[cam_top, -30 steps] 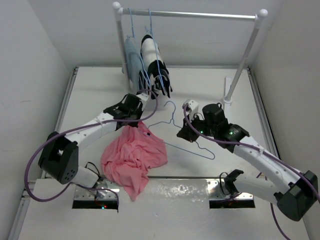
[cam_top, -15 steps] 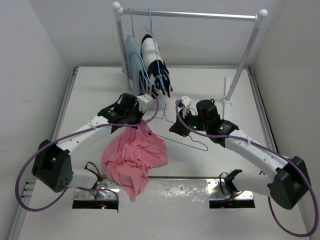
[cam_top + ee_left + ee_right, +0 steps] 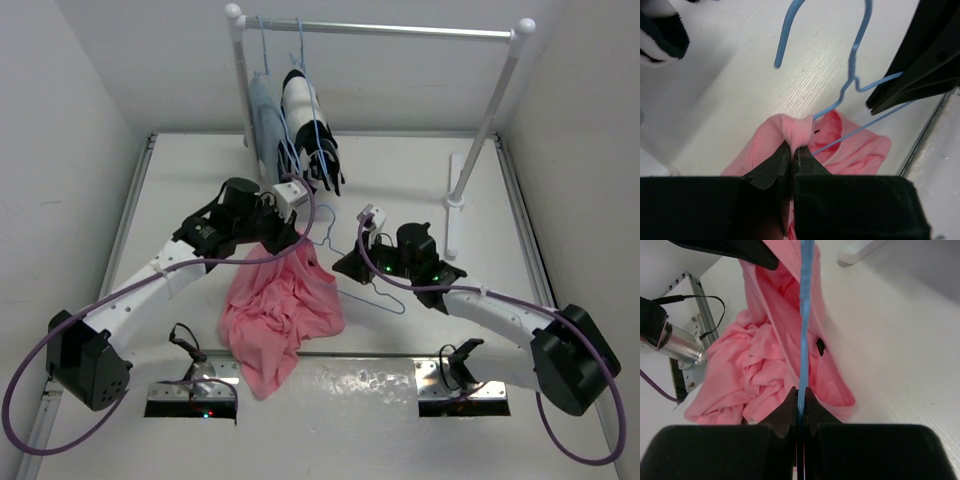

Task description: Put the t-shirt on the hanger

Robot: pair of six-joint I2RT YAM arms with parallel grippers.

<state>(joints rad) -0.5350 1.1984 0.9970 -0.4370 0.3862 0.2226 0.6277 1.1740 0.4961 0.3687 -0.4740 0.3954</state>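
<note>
- Toward the middle of the table (image 3: 200, 170), both arms meet over the work. A clothes rail (image 3: 380, 30) stands along the far edge, with a striped garment (image 3: 305, 115) and a grey-blue garment (image 3: 262, 120) hung at its left end.
- The t-shirt (image 3: 280, 310) is lifted at its top. The rest hangs crumpled onto the table left of centre, toward the near edge.
- The hanger (image 3: 385, 298) sits just right of the shirt, hook pointing to the far edge. One shoulder end disappears behind the raised fold; whether it is inside the neck opening, I cannot tell.
- The left fingers (image 3: 790, 155) are pressed together on a small pinch of pink cloth.
- The right fingers (image 3: 799, 397) are clamped on the blue wire.
- Risks, as I judge them:
  - The pinch is small, so the soft cloth may slide out as the wire pushes in.
  - The thin wire may twist in the grip.
  - The end may enter a stray fold instead of the neck, bunching the shirt on one shoulder.
</note>
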